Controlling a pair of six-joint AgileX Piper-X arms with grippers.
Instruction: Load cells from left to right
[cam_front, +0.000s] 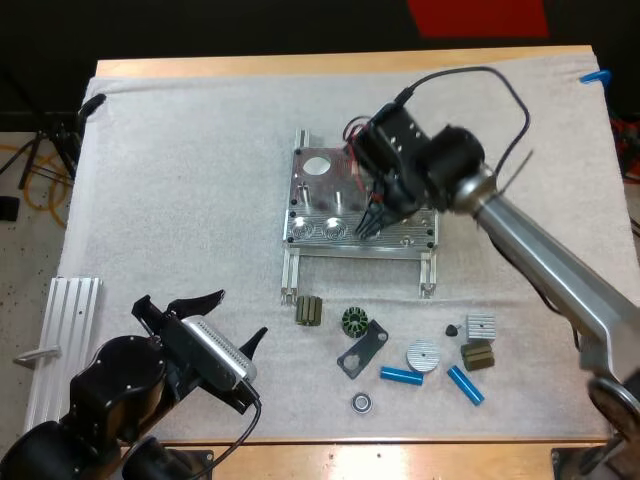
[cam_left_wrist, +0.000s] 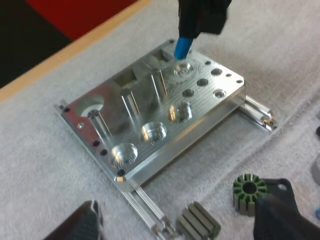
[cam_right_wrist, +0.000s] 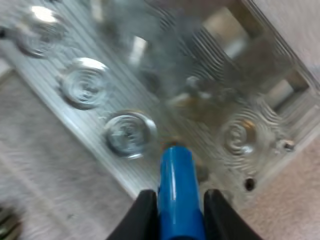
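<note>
On the white mat (cam_front: 180, 180) of the wooden counter (cam_front: 300, 65), the left fingers (cam_front: 200, 299) stand spread with nothing between them. They are well apart from all the task's pieces. The right fingers (cam_front: 372, 220) point down onto the silver machined metal fixture (cam_front: 320, 195), at its near row of round pockets. Between the two pairs of fingers lie a dark grey-green slotted block (cam_front: 310, 311), a round green slotted core (cam_front: 355, 320), a dark flat bracket (cam_front: 362, 348) and a small metal ring (cam_front: 362, 402). The two bright loose blue cylinders (cam_front: 402, 375) lie flat on the mat on the right fingers' side, beside a round silver disc (cam_front: 423, 355).

From the left wrist, the left fingers (cam_left_wrist: 277, 215) are wide apart and hold nothing. Just beyond their tips sit the slotted block (cam_left_wrist: 200, 222) and the green core (cam_left_wrist: 249, 192), and the fixture (cam_left_wrist: 160, 120) lies farther on. At its far corner the right fingers (cam_left_wrist: 200, 15) carry the bright held blue cylinder (cam_left_wrist: 182, 47), slightly tilted, with its lower end over a round pocket.

From the right wrist, the right fingers (cam_right_wrist: 142, 215) pinch the held blue cylinder (cam_right_wrist: 175, 195) from both sides. Its free end reaches past the fingertips over the fixture (cam_right_wrist: 225, 90), between two round pockets. I cannot tell whether it touches the metal.
</note>
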